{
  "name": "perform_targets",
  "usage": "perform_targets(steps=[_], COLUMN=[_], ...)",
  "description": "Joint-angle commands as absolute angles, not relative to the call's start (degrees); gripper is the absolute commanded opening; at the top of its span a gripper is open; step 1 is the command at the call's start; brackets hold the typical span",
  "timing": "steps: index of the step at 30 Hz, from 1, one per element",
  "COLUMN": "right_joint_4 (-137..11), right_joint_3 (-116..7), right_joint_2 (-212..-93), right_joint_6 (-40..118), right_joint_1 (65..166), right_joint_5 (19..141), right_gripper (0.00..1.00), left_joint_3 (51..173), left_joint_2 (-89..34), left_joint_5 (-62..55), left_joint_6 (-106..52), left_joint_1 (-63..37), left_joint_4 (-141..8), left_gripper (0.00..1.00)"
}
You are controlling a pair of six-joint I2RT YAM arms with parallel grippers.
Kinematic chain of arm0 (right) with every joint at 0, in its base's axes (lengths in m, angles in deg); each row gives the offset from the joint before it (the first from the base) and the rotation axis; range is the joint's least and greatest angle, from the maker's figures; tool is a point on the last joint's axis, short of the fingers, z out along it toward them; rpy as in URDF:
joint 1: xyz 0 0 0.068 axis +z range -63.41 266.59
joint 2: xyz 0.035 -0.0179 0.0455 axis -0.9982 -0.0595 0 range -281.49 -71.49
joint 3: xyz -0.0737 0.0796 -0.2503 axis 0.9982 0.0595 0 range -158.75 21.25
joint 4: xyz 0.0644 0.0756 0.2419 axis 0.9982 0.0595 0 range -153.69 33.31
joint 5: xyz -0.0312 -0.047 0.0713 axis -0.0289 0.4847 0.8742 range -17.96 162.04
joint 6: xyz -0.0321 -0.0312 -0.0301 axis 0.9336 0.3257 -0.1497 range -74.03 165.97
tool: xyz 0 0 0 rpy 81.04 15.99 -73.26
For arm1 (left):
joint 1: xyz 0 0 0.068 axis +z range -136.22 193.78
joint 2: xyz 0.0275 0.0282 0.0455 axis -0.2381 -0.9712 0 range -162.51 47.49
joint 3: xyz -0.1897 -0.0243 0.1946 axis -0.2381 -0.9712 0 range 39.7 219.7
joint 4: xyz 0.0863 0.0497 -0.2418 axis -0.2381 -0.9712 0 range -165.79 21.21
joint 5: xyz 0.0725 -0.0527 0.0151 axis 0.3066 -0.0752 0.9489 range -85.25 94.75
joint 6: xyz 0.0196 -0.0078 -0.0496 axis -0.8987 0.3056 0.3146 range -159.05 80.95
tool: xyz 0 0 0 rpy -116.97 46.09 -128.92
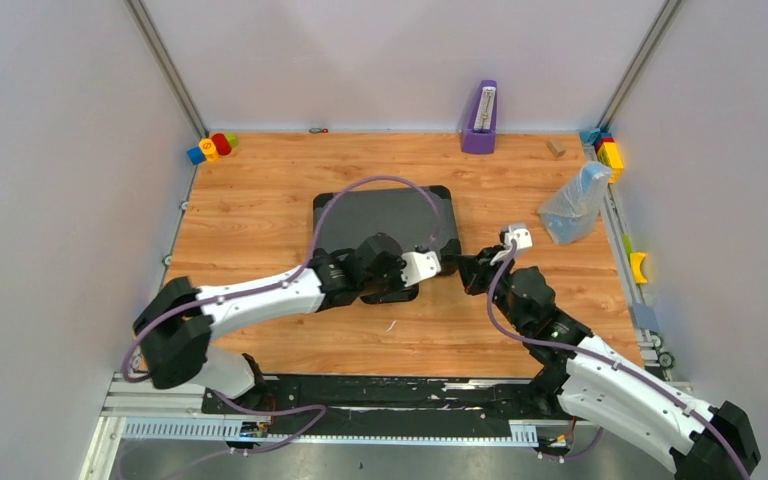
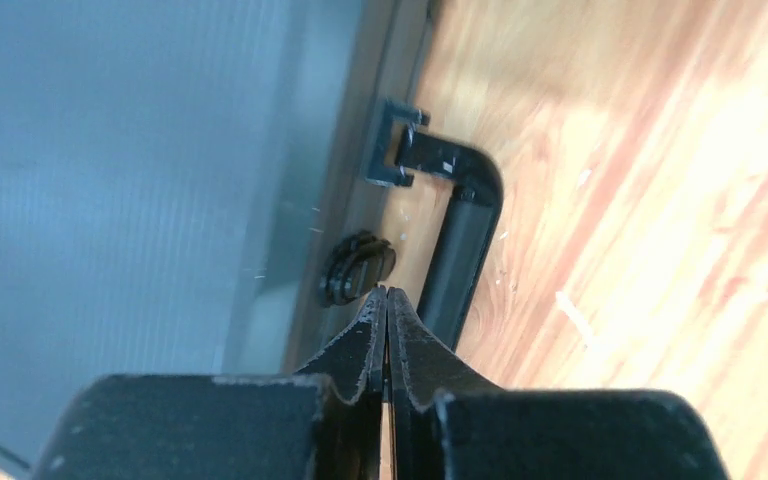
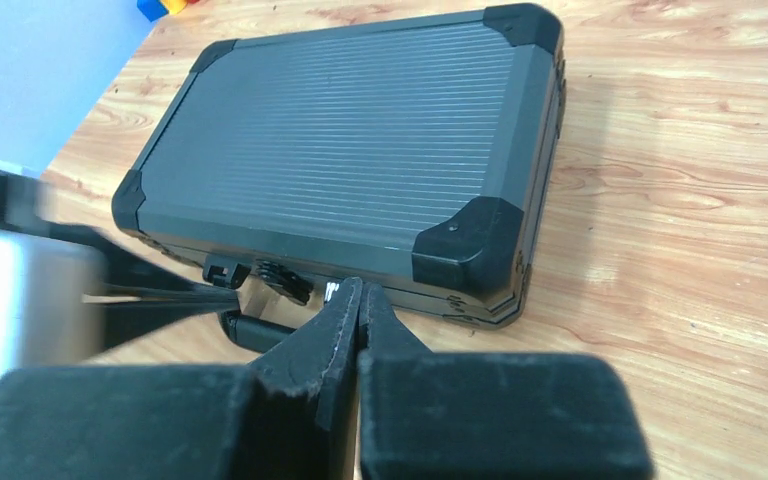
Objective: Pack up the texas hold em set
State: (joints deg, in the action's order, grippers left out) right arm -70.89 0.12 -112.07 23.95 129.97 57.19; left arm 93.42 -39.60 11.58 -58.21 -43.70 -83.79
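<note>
Both arms reach forward and inward from their bases, low over the wooden table (image 1: 260, 200), and meet at the near long edge of the briefcase (image 1: 385, 222).

**Left arm.** It stretches from the left, wrist turned toward the case front. The left gripper (image 2: 387, 298) has its fingers pressed tip to tip with nothing between them. The tips lie just beside the round latch (image 2: 358, 268) and the handle (image 2: 470, 225); whether they touch either cannot be told.

**Right arm.** Its elbow is bent and its forearm angles in from the right. The right gripper (image 3: 360, 292) is likewise fully closed and empty, its tips pointing at the case front near the right corner.

**Briefcase.** A flat rectangular case lying closed near the middle of the table.
- The lid is dark grey with fine parallel ribs.
- Smooth black corner caps (image 3: 470, 245) cover the corners, each with a small rivet.
- The handle is a black, rounded U-shaped bar hinged on a small bracket and lying down against the table.
- The long axis runs left to right across the table, and the handle side faces the arm bases.

**Surroundings.** A purple metronome (image 1: 479, 118) stands at the far edge. A clear plastic bag (image 1: 575, 205) lies to the right of the case, well apart from it. Coloured blocks (image 1: 212, 147) sit in the far left corner.
</note>
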Motion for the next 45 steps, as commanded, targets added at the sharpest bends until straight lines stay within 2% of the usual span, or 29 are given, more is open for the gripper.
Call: perform_targets(steps=[1,4,6,7,8,9,10,11,14,17,19,22,27,31,34,38,40,43,45], right_joint_4=[-72.74,-72.48,-72.32,-72.24,-72.15,-72.13,-72.11,-72.28,-77.15,-87.41,-89.82,-93.06,-101.22,-107.43,-113.47,-102.46,-102.33,-106.89,-112.91], right_joint_3=[1.33,1.75,1.72,1.55,1.29,1.11,0.97,0.95,2.35,4.94,5.1,6.02,8.49,10.13,9.88,3.06,2.27,2.46,4.55], right_joint_2=[-108.86,-107.43,-107.29,-107.41,-107.69,-107.97,-108.26,-108.52,-109.8,-113.19,-116.58,-120.74,-124.15,-132.99,-139.32,-143.38,-144.25,-145.87,-149.64], right_joint_6=[23.62,23.56,23.5,23.74,23.87,23.61,22.6,21.78,25.32,33.67,33.9,35.34,41.43,38.61,39.77,33.28,34.42,40.75,42.84], right_joint_1=[130.19,130.16,130.18,130.18,130.18,130.12,130.1,129.99,127.8,122.37,116.51,108.87,102.52,98.3,97.46,90.8,89.3,89.31,89.26], right_joint_5=[52.55,46.28,41.12,38.65,36.2,33.01,29.2,25.82,22.88,30.47,36.32,44.96,48.07,48.94,50.18,52.13,53.67,58.28,59.6], right_gripper=[0.0,0.1,0.23,0.37,0.57,0.79,0.96,0.99,1.0,1.0,1.0,1.0,0.98,0.96,0.94,0.92,0.91,0.85,0.85], left_joint_3=[92.33,87.78,84.39,83.58,82.34,81.85,81.11,80.71,80.23,80.27,78.55,73.97,67.12,58.49,55.16,51.6,53.09,53.1,51.85], left_joint_2=[-28.61,-22.05,-16.8,-13.39,-11.74,-8.91,-7.52,-4.96,-0.94,2.49,4.37,6.13,4.29,2.45,-2.85,-14.03,-16.75,-22.97,-30.01], left_joint_5=[3.33,4.0,7.24,7.94,8.32,10.02,11.47,16.27,23.27,27.41,29.77,30.11,29.39,31.86,28.26,16.91,14.48,14.32,12.7], left_joint_6=[-56.02,-53.9,-51.61,-49.62,-48.34,-45.42,-43.99,-40.84,-36.44,-33.32,-33.35,-34.06,-34.56,-40.29,-41.76,-38.03,-38.33,-38.45,-38.89], left_joint_1=[-43.75,-43.67,-42.75,-42.09,-40.07,-39.07,-37.18,-36.31,-31.96,-28.06,-25.31,-18.51,-4.6,-1.65,2.85,11.36,12.29,13.0,13.3], left_joint_4=[-82.68,-78.44,-73.5,-71.59,-71.07,-70.65,-70.62,-70.67,-73.16,-74.7,-72.49,-65.3,-57.6,-40.84,-34.0,-20.87,-20.98,-14.27,-5.67], left_gripper=[0.06,0.11,0.24,0.35,0.39,0.55,0.77,0.94,0.99,1.0,1.0,1.0,0.99,1.0,1.0,1.0,0.99,1.0,0.97])
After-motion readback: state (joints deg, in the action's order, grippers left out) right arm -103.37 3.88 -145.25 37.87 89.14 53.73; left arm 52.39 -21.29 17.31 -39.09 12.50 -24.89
